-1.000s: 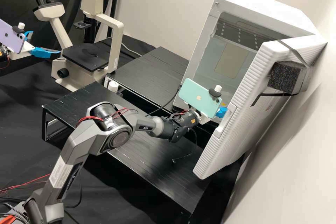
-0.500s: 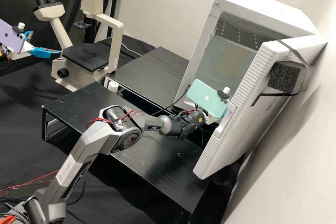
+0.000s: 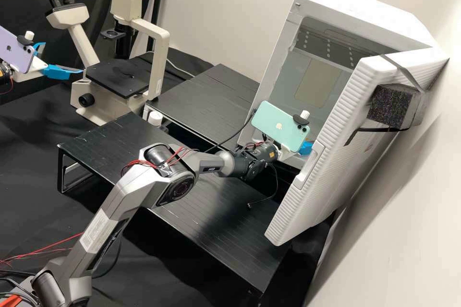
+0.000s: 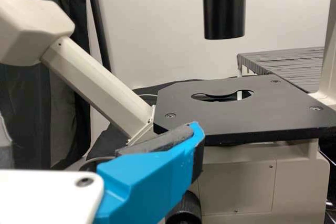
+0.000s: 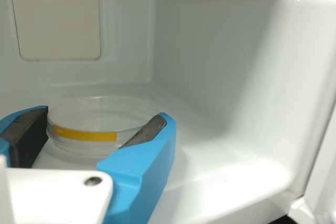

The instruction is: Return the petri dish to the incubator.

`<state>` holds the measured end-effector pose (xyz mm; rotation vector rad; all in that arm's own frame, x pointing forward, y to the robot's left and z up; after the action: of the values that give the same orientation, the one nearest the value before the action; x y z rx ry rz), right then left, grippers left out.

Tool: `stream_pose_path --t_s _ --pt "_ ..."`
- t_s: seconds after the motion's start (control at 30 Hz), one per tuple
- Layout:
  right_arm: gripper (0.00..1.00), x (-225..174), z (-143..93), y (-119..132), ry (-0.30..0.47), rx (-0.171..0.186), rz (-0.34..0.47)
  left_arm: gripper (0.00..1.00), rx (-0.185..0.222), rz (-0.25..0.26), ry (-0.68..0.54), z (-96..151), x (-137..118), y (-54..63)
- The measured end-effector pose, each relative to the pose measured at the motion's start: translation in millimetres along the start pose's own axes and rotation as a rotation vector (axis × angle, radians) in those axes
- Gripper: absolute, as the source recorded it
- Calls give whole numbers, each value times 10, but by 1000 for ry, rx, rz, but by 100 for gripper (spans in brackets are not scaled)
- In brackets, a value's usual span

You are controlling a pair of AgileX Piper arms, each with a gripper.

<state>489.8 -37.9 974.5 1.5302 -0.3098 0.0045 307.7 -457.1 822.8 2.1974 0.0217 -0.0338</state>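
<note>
One incubator (image 3: 355,2): one petri dish (image 5: 97,114) inside, one yellow strip (image 5: 84,134), pinched by right end effector (image 3: 305,148). Left end effector (image 3: 63,58) spread, well apart from incubator.

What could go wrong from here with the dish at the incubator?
- Petri dish sits right at the right gripper, inside the incubator. Pulling out unevenly could drag or tip it.
- I can't tell if its base is fully down; letting go while it's raised might drop it.
- In the high view, the green phone on that wrist is just left of the open door's edge. A sideways exit might knock it.
</note>
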Motion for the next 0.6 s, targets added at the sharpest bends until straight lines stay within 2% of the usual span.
stream_pose_path --t_s 0.1,0.37,0.4,0.6 --pt "0 45 7 -58 -4 -1 -5 100 0 0 0 0 0 0" --pt "0 90 40 -80 -12 21 4 100 0 0 0 0 0 0" --pt "100 90 40 -80 -12 21 4 100 0 0 0 0 0 0" --pt "100 90 39 -80 -11 21 3 100 0 0 0 0 0 0"
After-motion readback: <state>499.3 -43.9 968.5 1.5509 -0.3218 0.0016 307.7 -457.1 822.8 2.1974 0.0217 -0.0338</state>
